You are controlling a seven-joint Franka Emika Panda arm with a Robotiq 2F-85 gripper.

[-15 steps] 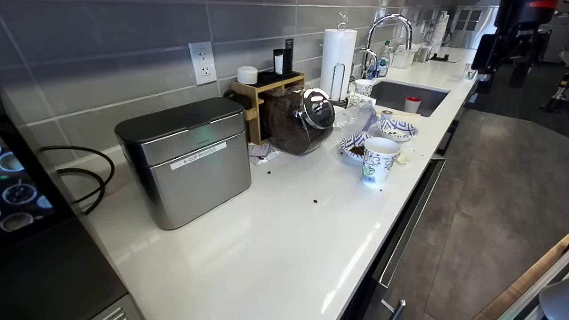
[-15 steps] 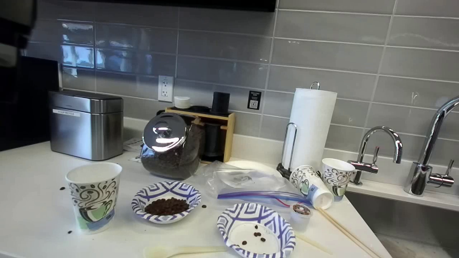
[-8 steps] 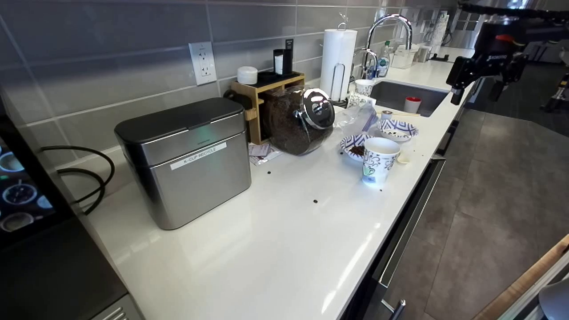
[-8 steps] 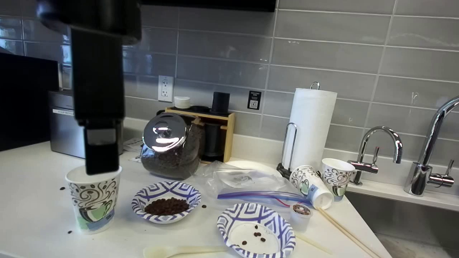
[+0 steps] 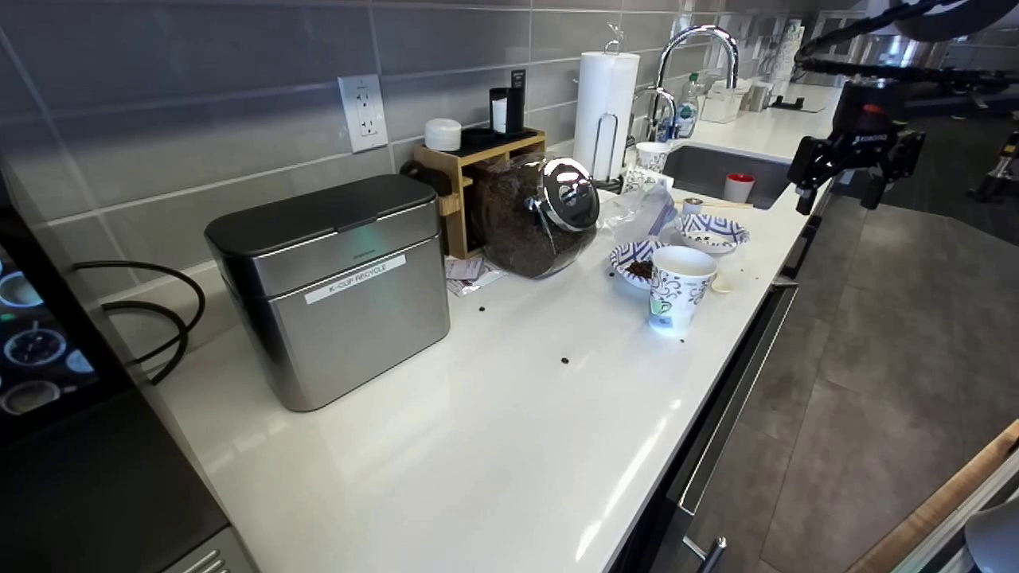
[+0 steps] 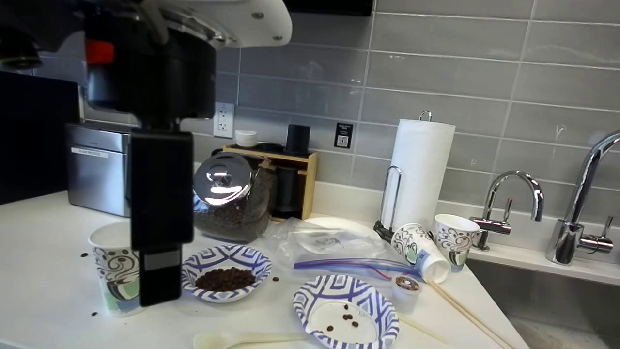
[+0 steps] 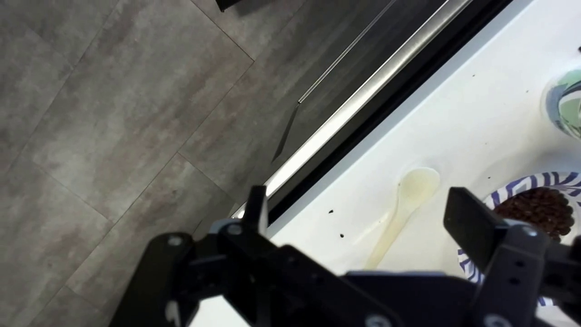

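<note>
My gripper (image 5: 837, 199) is open and empty, raised beside the counter's front edge in an exterior view. In the wrist view its fingers (image 7: 356, 200) are wide apart, with a pale spoon (image 7: 415, 186) lying on the counter below, between them. In an exterior view a finger (image 6: 161, 281) partly hides an upright patterned paper cup (image 6: 114, 271). A blue-and-white bowl (image 6: 232, 254) of dark brown beans stands beside the cup; in the wrist view the right finger covers part of this bowl (image 7: 522, 184). A second patterned bowl (image 6: 334, 286) holds several beans.
A bean jar (image 6: 237, 218) lies tilted by a wooden rack (image 6: 310, 189). Also here are a plastic bag (image 6: 334, 242), paper-towel roll (image 6: 419, 174), two more cups, a small pod cup (image 6: 406, 293), chopsticks (image 6: 467, 312), a steel bin (image 5: 366, 318) and a sink (image 5: 764, 171). Loose beans dot the counter.
The gripper has come down and moved nearer the counter edge by the bowls and spoon. It now covers part of the cup in an exterior view. The objects on the counter have not moved.
</note>
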